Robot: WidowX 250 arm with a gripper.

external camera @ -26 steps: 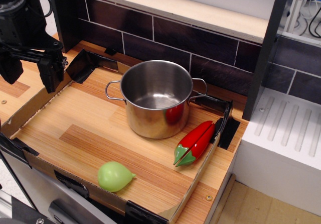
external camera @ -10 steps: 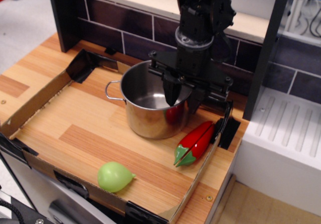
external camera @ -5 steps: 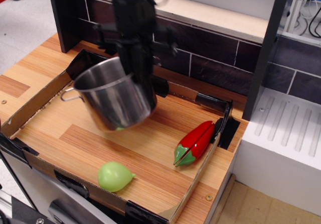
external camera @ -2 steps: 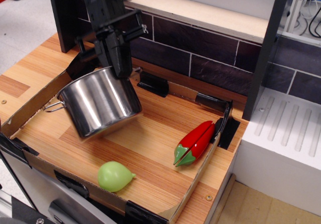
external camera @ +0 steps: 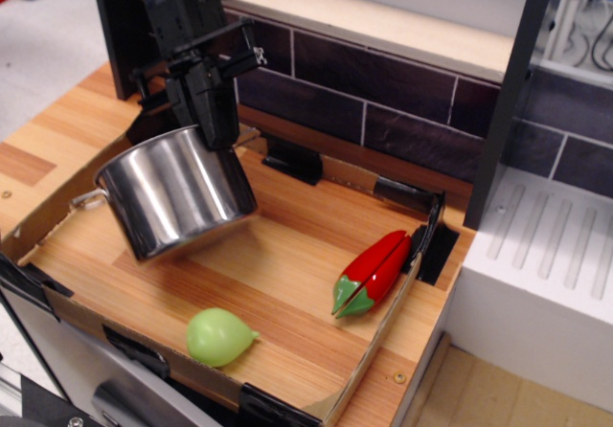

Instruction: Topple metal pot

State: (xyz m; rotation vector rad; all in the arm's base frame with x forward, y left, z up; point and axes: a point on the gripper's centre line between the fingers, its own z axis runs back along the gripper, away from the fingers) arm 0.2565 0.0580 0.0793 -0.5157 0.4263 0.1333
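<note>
The metal pot [external camera: 175,192] is shiny steel with a thin wire loop handle showing at its left rim. It hangs tilted over the left part of the wooden tray floor [external camera: 287,274], its base turned toward the camera and its opening facing away. My black gripper [external camera: 213,128] comes down from above and is shut on the pot's far rim. The fingertips are partly hidden behind the rim. I cannot tell whether the pot's lower edge touches the wood.
A red pepper toy [external camera: 372,272] lies at the tray's right side. A green pear-shaped toy [external camera: 218,336] lies near the front edge. Low cardboard walls [external camera: 57,207] ring the tray. A dark tiled backsplash [external camera: 383,78] stands behind, and a white unit [external camera: 546,283] at right.
The gripper took hold of the pot's rim at the tray's middle, lifted and tilted it, and carried it left. In the last half second it moved a little further left and tilted more.
</note>
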